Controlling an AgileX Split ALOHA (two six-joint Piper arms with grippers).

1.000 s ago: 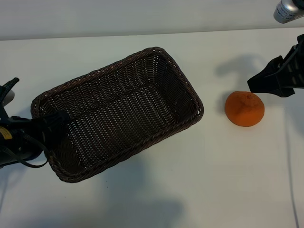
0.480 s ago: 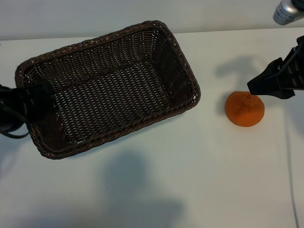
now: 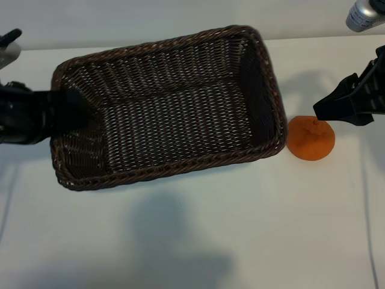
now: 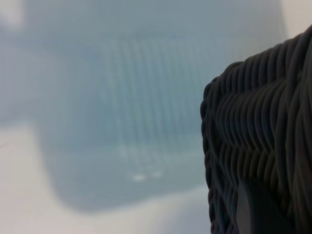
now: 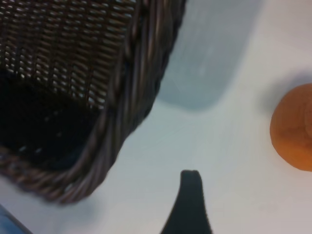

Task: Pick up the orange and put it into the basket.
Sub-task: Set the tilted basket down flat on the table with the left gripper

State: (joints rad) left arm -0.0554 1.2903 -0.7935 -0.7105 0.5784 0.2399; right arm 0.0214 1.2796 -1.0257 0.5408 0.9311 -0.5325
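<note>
The basket (image 3: 174, 108) is taken as landmark: dark brown wicker, rectangular, rounded corners, braided rim, seen from above, held up off the white desk (image 3: 240, 229). Its long axis runs nearly across the exterior view, and a broad shadow is cast on the desk below its near rim. The left end effector (image 3: 69, 111) is closed on the basket's left short wall, one dark finger inside the rim and the rest of the black arm outside it, beyond the basket's left end. In the left wrist view only a close stretch of woven wall and rim is shown, with a dark finger pad (image 4: 256, 209) pressed against the weave; the desk behind is blurred. The orange (image 3: 310, 138) sits on the desk just beside the basket's right end, stem end upward, close to the rim at the near right corner; contact between the two cannot be judged. The interior of the basket holds nothing visible. The right end effector (image 3: 337, 108) is held above the desk to the right of the basket, just beyond the orange and over its far side, its fingers spread wide and nothing gripped. In the right wrist view one dark fingertip (image 5: 190, 195) is seen, with a basket corner to one side and the orange to the other.
</note>
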